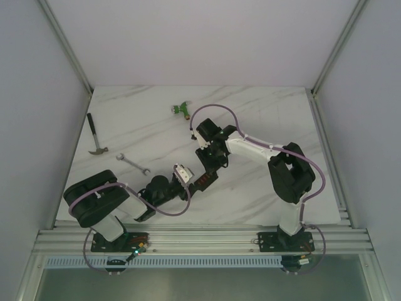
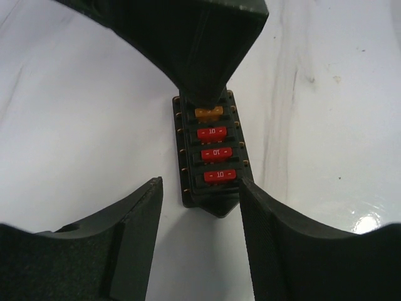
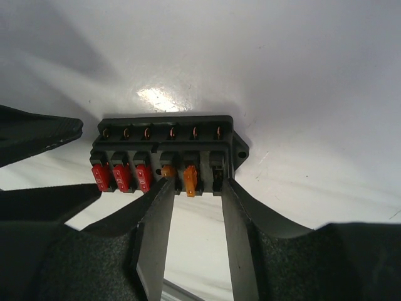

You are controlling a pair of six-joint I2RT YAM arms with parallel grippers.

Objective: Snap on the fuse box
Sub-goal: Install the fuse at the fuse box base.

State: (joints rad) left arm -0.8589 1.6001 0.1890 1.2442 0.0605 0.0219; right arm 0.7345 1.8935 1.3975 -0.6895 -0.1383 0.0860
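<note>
Fuse box (image 1: 203, 182) lies flat on the white marbled table (image 1: 282, 125), close in front of the arm bases and roughly midway between them. Left of the fuse box lies a wrench (image 1: 133, 163), apart from it, and farther left a hammer (image 1: 97, 137) near the table's edge. Beyond the fuse box, well apart, sits a green connector (image 1: 182, 108). Nothing but the two grippers crowds the box. The left arm is folded low and reaches in from the left. The left gripper (image 2: 200, 185) has its jaws spread wide around the near end of the box: one finger (image 2: 276, 232) is at the box's corner, the other (image 2: 135, 232) is clear of its side. The right arm stretches across from the right and bends down over the box. The right gripper (image 3: 195, 185) points at the box's far end with its jaws parted, the tips at the box's edge on either side of an orange fuse (image 3: 190, 178) and not squeezing it. The box's slots hold three red fuses (image 2: 212, 153) in a row, then the orange ones.
</note>
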